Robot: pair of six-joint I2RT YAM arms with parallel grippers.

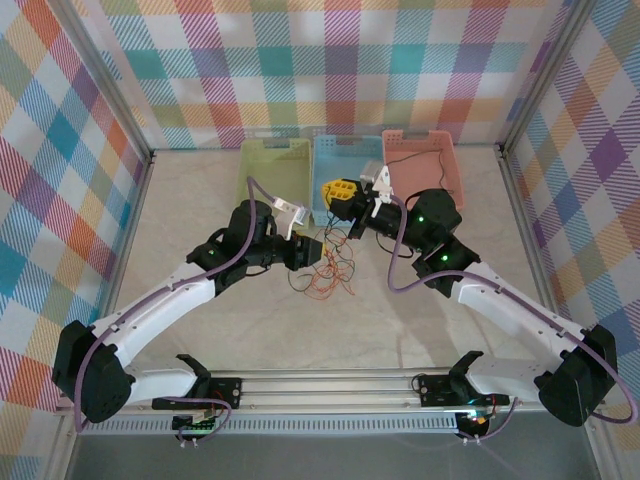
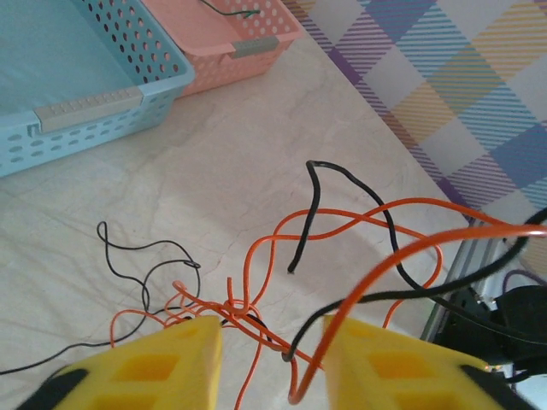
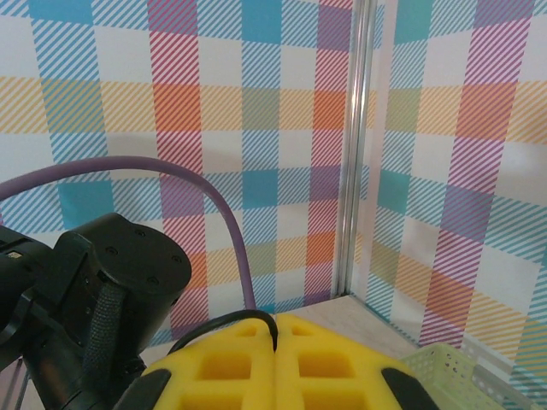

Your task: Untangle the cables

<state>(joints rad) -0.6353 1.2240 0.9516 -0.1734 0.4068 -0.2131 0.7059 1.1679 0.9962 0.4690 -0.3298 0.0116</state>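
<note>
The cables (image 1: pixel 328 268) lie as a loose tangle of orange and black strands at mid-table. My left gripper (image 1: pixel 306 250) is held above the tangle. In the left wrist view its yellow jaws stand apart, and the gripper (image 2: pixel 272 366) has an orange knot (image 2: pixel 224 307) and a black strand (image 2: pixel 342 299) running through the gap. My right gripper (image 1: pixel 339 192) is raised above the tangle in front of the blue basket. Its yellow fingers are pressed together, the gripper (image 3: pixel 275 342) shut on a black cable (image 3: pixel 218 325) that curves off to the left.
Three baskets stand side by side at the back: green (image 1: pixel 274 165), blue (image 1: pixel 343 150) and pink (image 1: pixel 430 170), the pink one holding a thin black wire (image 1: pixel 412 150). Checked walls close in the table on three sides. Bare table lies in front of the tangle.
</note>
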